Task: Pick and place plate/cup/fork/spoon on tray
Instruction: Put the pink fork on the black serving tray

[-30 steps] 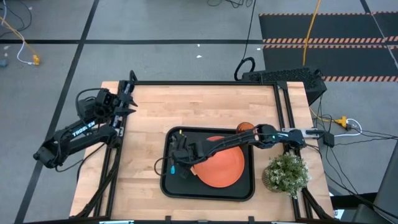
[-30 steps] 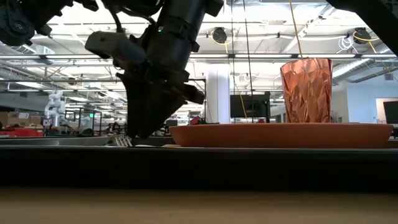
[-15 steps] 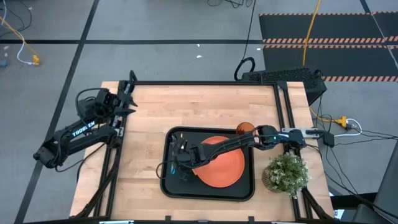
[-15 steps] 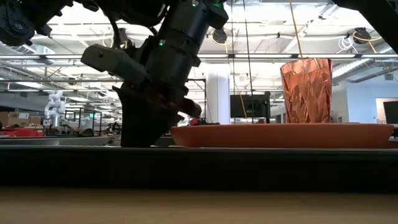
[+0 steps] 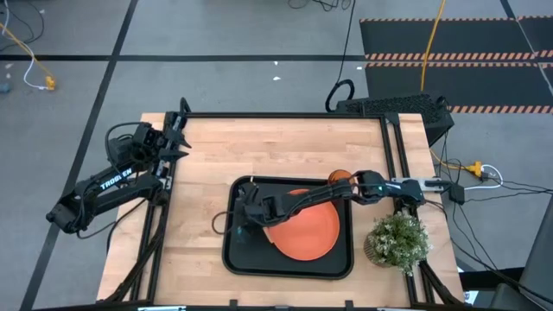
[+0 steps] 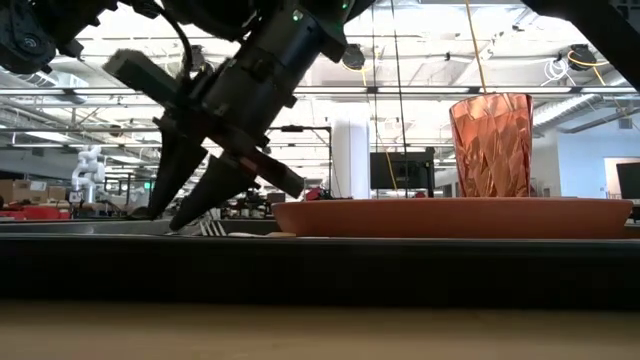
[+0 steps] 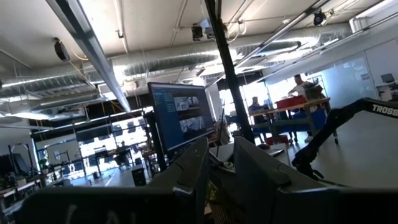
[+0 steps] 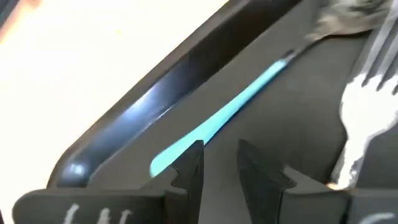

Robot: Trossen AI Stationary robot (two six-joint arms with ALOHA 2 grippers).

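1. Wooden table (image 5: 276, 147) carries the black tray (image 5: 346, 268), holding plate (image 5: 311, 233) and cup (image 5: 340, 177).
2. Right gripper (image 6: 172, 215) hovers over the tray's left side, jaws narrowly parted, empty, above spoon (image 8: 217, 121) and fork (image 8: 360, 118).
3. Left gripper (image 5: 181, 142) waits at the far left, jaws narrowly parted.

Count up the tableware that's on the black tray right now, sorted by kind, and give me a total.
Plate: 1
Cup: 1
Fork: 1
Spoon: 1
Total: 4, all on the tray.
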